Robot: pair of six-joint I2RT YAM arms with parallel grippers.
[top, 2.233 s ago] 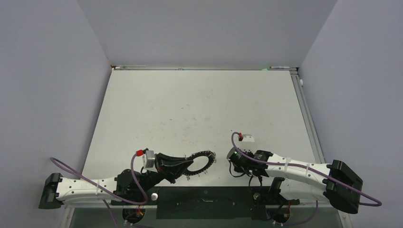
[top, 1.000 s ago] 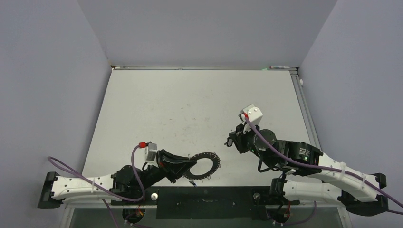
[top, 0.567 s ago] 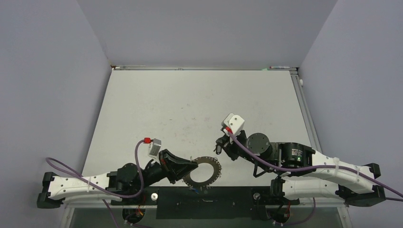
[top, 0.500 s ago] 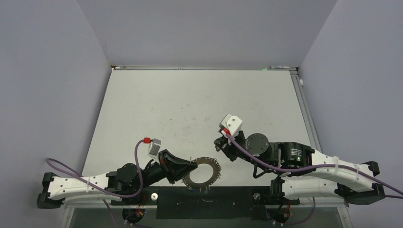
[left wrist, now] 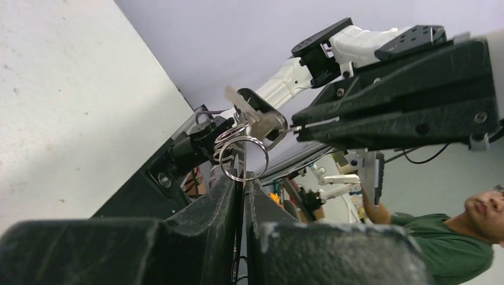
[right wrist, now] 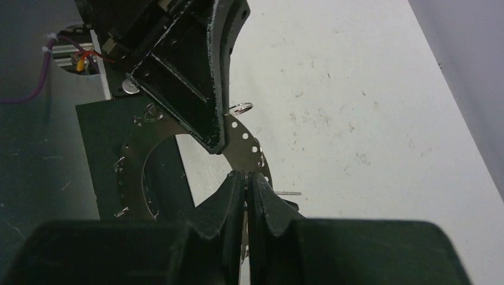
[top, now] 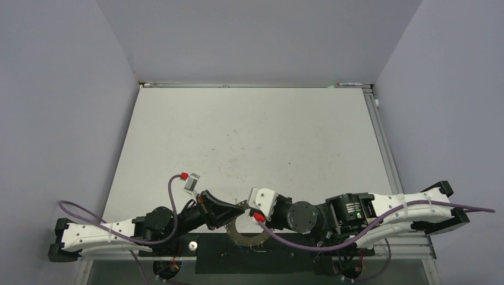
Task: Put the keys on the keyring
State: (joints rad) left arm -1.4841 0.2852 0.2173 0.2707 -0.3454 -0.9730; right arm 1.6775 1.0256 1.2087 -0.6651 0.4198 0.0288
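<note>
The keyring (right wrist: pixel 254 147), a flat grey disc with small holes and wire loops (left wrist: pixel 241 157) on its rim, hangs at the table's near edge (top: pixel 238 231). My left gripper (left wrist: pixel 243 177) is shut on its rim, and its black fingers (right wrist: pixel 196 77) cover part of the disc. My right gripper (right wrist: pixel 246 175) is shut right at the ring's rim with something thin between its fingers. In the left wrist view a small flat grey key (left wrist: pixel 257 117) sits at the right gripper's tip (left wrist: pixel 295 126), just above the loops. From above, the right wrist camera (top: pixel 262 202) hides those fingers.
The dark base plate (top: pixel 261 246) lies under the near half of the ring (right wrist: pixel 89 148). The white table (top: pixel 249 136) stretches away behind, walled on three sides. A person in a green shirt (left wrist: pixel 469 237) stands beyond the near edge.
My right arm has swung up from the table and a little to the left, bringing its shut gripper to the ring. The left gripper and ring have shifted slightly nearer the base plate.
</note>
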